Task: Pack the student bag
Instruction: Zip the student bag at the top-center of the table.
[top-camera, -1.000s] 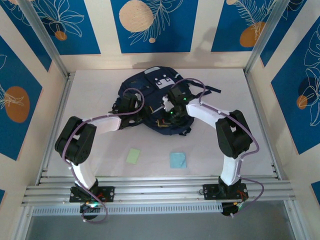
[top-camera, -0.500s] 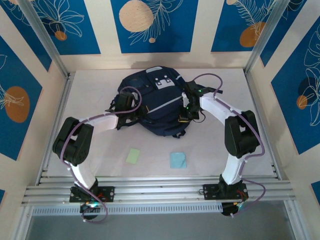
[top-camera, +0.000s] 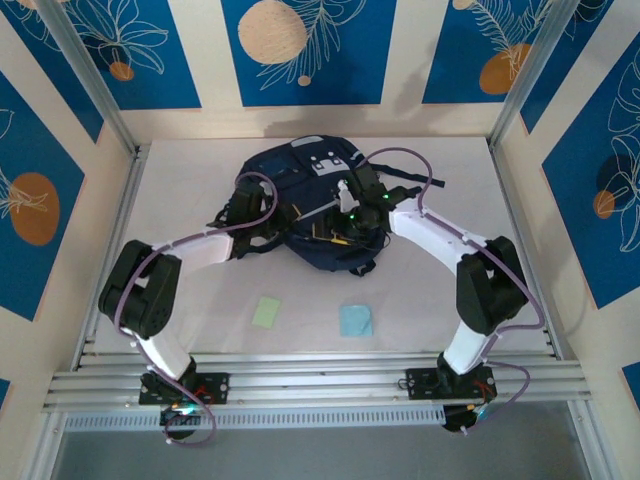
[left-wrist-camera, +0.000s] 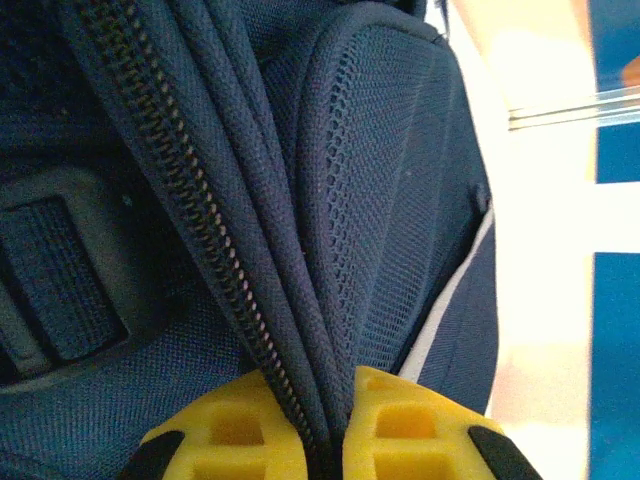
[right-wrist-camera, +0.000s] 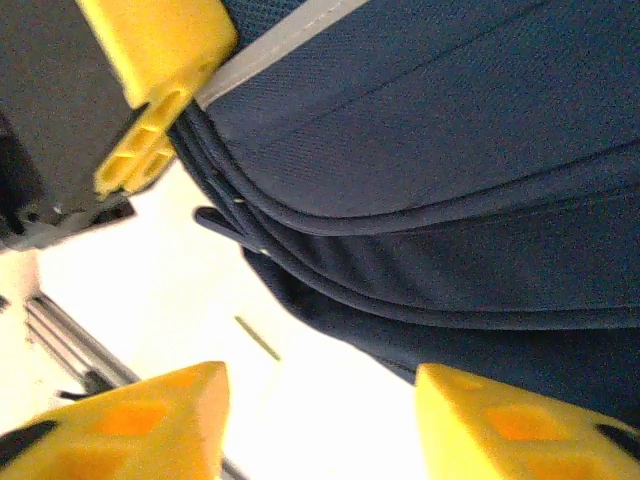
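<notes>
Navy fabric backpack, the student bag (top-camera: 295, 180), is pinched at its zipper seam by the left fingers (left-wrist-camera: 400, 425); the right fingers (right-wrist-camera: 520, 425) stand wide, seemingly empty, the bag just ahead.

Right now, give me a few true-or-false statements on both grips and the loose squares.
1. The left gripper is shut on a fold of the student bag beside its zipper. True.
2. The right gripper is clamped on the bag. False: its jaws stand apart, holding nothing.
3. The green square and the blue square lie on the table, apart from the bag. True.
4. The bag stands upright. False: it lies flat on the table.
</notes>
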